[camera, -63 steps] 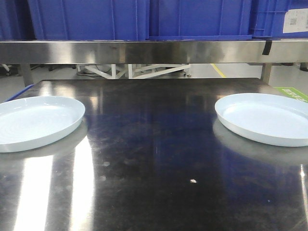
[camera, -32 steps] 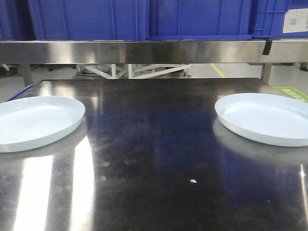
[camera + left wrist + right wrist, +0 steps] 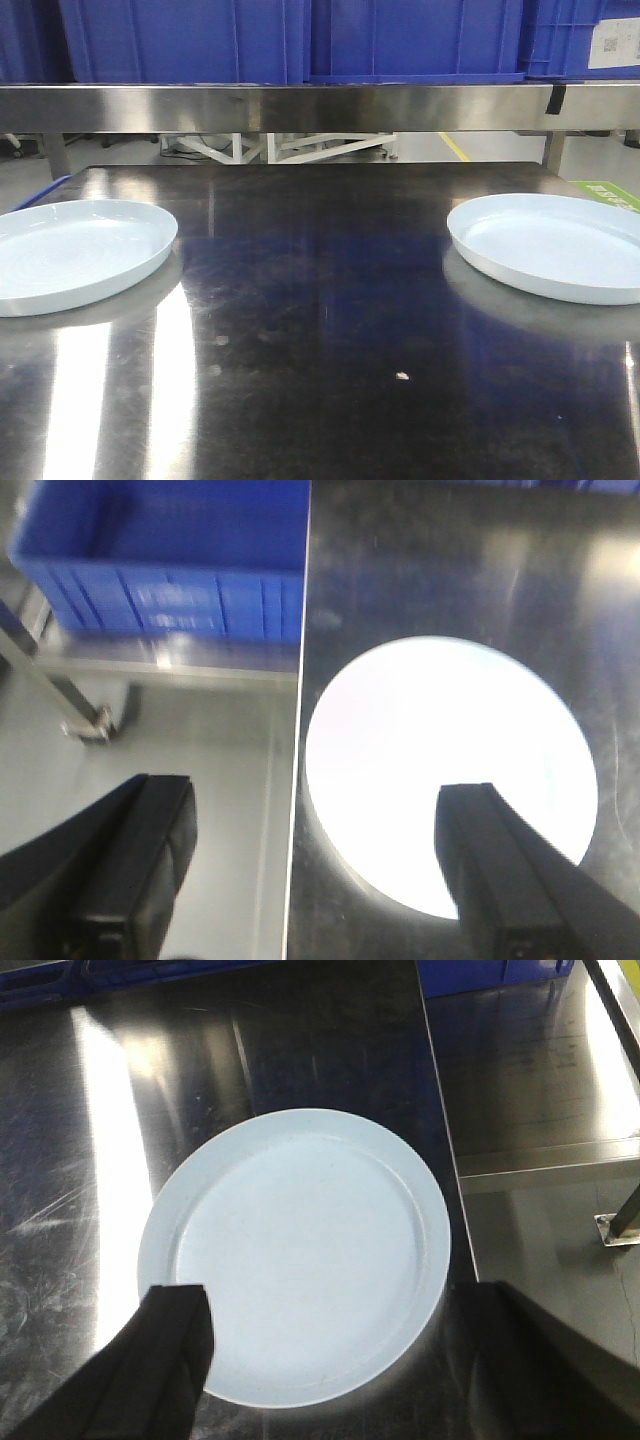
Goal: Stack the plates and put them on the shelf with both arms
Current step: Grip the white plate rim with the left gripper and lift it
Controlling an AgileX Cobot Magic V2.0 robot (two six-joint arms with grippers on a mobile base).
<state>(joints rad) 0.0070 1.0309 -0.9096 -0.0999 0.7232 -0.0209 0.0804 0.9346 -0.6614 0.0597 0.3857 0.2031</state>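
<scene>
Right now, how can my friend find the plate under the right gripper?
Look at the steel table under the shelf of blue bins. Two pale plates lie on it. This plate sits at the robot's right edge, the other plate at the left.

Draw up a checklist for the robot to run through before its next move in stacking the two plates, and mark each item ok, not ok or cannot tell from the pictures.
1. Plates ready to pick: the left plate and the right plate lie flat on the table, well apart and unstacked: ok.
2. Left gripper open above the left plate: ok.
3. Right gripper open above the right plate: ok.
4. Way between the plates: only a small speck lies there: ok.
5. Free room on the shelf: blue crates stand on it: cannot tell.
</scene>
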